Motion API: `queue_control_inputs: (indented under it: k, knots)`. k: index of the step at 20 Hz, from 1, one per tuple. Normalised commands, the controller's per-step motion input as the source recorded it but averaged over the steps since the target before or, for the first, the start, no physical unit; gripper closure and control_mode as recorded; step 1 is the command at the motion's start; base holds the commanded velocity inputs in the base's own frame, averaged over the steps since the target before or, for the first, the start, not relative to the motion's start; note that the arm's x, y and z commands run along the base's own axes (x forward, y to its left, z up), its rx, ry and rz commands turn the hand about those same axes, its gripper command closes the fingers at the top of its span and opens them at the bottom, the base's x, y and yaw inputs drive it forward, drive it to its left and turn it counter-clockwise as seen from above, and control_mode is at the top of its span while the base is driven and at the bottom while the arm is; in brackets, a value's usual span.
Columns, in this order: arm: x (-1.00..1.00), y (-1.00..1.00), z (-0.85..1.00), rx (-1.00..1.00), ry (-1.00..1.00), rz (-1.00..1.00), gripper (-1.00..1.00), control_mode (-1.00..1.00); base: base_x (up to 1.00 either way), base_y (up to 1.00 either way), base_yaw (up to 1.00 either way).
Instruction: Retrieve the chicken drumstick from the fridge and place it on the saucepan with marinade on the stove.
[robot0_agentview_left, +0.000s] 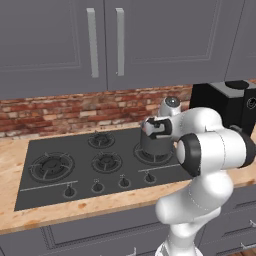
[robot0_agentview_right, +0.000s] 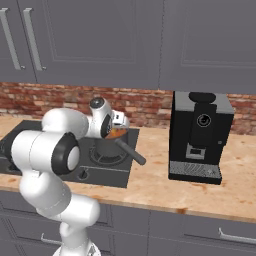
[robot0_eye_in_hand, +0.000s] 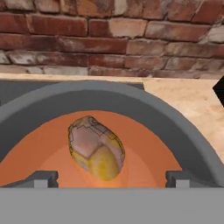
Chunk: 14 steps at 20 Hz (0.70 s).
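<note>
Chicken drumstick, golden-brown and lumpy, lies in the orange-brown marinade inside the grey steel saucepan, seen from the hand view directly below the robot's gripper. The jaws stand wide apart, one fingertip at either side of the meat and neither touching it, so nothing is gripped. In the left base view the saucepan sits on the right rear burner of the stove, with the gripper poised just over its rim. In the right base view the pan's long handle points out toward the wooden counter, and a black coffee machine stands well apart to the right against the brick wall.

By the look of it, the placing step is at its close: the drumstick is in the sauce and free of the jaws. The next move appears to call only for a clean lift straight up out of the pan, keeping the fingers clear of the rim and the handle so the saucepan is not nudged off its burner.
</note>
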Motion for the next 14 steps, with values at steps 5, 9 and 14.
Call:
queue_control_inputs:
  k: [5, 9, 14]
  knots:
    - [-0.11, 0.00, 0.44, 0.00, -0.07, -0.05, -1.00, -1.00, 0.00, 0.00, 0.00]
    - [-0.69, 0.00, 0.48, 0.00, -0.21, -0.01, -1.00, -1.00, 0.00, 0.00, 0.00]
    - [-1.00, 0.00, 0.25, -0.01, -0.26, 0.00, -1.00, -1.00, 0.00, 0.00, 0.00]
